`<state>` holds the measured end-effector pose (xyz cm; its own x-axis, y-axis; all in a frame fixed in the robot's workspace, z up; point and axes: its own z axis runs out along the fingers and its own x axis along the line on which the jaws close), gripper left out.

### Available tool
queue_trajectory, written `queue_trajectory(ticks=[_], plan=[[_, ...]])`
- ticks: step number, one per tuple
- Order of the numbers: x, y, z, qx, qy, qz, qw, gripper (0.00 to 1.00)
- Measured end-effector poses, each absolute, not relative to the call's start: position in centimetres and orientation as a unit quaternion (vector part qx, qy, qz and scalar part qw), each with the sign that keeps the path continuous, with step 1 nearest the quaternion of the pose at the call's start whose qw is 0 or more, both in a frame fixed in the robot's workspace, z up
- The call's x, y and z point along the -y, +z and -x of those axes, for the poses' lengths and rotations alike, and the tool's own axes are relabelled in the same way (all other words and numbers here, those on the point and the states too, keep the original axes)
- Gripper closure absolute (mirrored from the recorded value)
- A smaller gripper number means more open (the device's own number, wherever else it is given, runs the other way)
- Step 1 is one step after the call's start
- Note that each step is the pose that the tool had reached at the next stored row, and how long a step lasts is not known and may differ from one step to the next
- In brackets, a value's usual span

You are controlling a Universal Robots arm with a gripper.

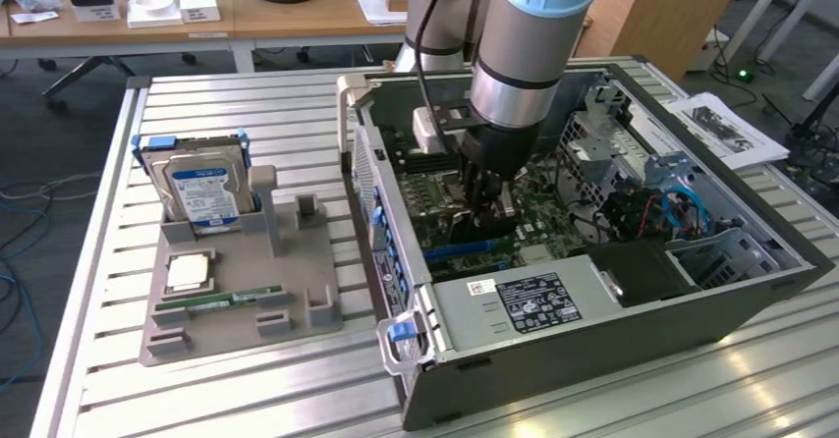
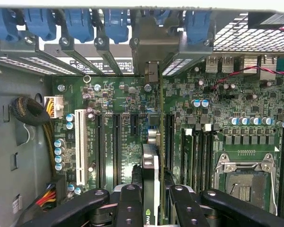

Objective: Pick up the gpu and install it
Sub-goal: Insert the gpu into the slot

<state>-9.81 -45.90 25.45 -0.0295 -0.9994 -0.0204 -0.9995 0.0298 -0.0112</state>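
Gpu [image 2: 151, 161], pinched by the end effector [image 2: 154, 201], stands edge-on over the motherboard [image 2: 217, 104]; case [image 1: 590, 345] sits on slatted counter [image 1: 236, 389], desks [image 1: 302, 16] behind.

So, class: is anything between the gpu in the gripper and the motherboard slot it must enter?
Nothing visible. The gripper holds the gpu edge-on right at the motherboard; the slots beside it are bare, and the cable bundle sits well aside.

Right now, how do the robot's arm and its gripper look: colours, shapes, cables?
The arm is a round silver-grey tube with a light blue joint cover and a black band. A black cable runs beside it, past a pale box at the wrist. The gripper is black, with jointed link fingers and round pins.
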Motion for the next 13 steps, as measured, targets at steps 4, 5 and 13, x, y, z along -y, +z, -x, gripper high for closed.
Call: queue_trajectory(ticks=[4, 5, 13], plan=[[45.9, 25.22, 9.81, -0.717, 0.003, 0.697, 0.011, 0.73], [45.9, 25.16, 9.81, -0.717, 0.003, 0.697, 0.011, 0.73], [45.9, 25.13, 9.81, -0.717, 0.003, 0.697, 0.011, 0.73]])
